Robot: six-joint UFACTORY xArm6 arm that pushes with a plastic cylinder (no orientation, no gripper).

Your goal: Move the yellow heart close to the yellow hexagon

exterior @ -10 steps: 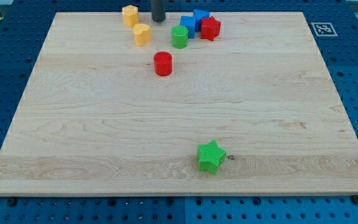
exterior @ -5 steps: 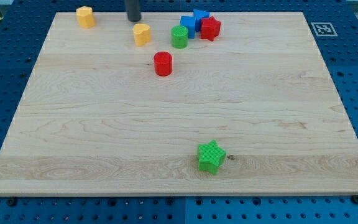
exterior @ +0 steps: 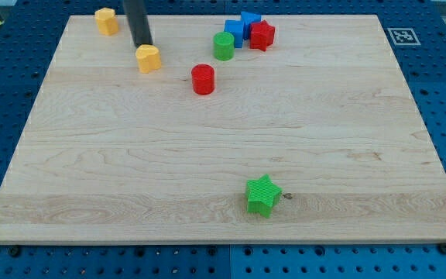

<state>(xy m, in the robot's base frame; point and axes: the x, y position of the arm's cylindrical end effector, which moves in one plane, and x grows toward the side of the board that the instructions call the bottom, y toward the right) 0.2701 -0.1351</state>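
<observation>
The yellow heart (exterior: 148, 58) lies near the view's top left, on the wooden board (exterior: 223, 147). The yellow hexagon (exterior: 106, 21) sits at the board's top edge, up and to the left of the heart, a short gap away. My tip (exterior: 142, 45) stands right at the heart's upper edge, touching or nearly touching it. The dark rod rises from there out of the view's top.
A green cylinder (exterior: 224, 46), two blue blocks (exterior: 235, 29) (exterior: 250, 18) and a red star-like block (exterior: 262, 36) cluster at top centre. A red cylinder (exterior: 203, 79) stands below them. A green star (exterior: 262, 194) lies near the bottom edge. A marker tag (exterior: 403, 36) sits at top right.
The rod first swept the yellow hexagon left along the top edge. Then it moved left and down, and the yellow heart slid left and down with it, nearer the hexagon.
</observation>
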